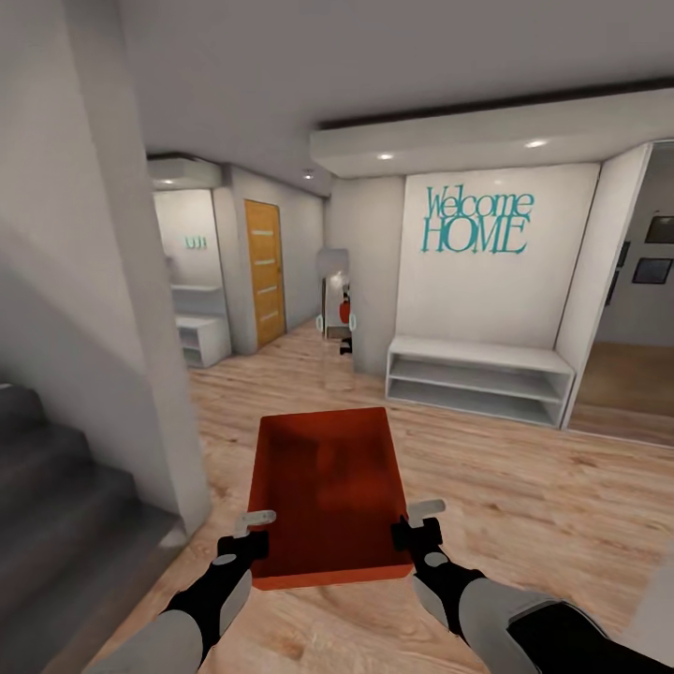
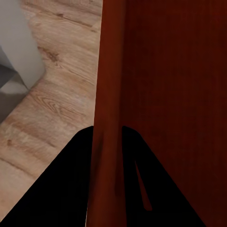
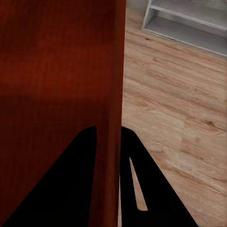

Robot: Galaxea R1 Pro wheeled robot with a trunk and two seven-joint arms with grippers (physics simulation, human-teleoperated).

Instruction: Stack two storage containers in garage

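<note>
Low in the head view, both arms reach forward; the left gripper (image 1: 251,532) and right gripper (image 1: 419,522) each clamp a side wall of the red-orange rectangular open-top storage container (image 1: 328,491). It hangs level at lower centre above glossy light wood-plank flooring (image 1: 524,496), its walls straight.

Home entryway: "Welcome HOME" lettering (image 1: 476,221) (wood-plank floor (image 1: 524,496)).

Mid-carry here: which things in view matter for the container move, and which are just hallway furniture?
Job:
- storage container, held off the wood floor
- left gripper, clamped on its left wall
- right gripper, clamped on its right wall

Just there:
- white shelf bench
- Welcome HOME sign
- wooden door
- stairs
</note>
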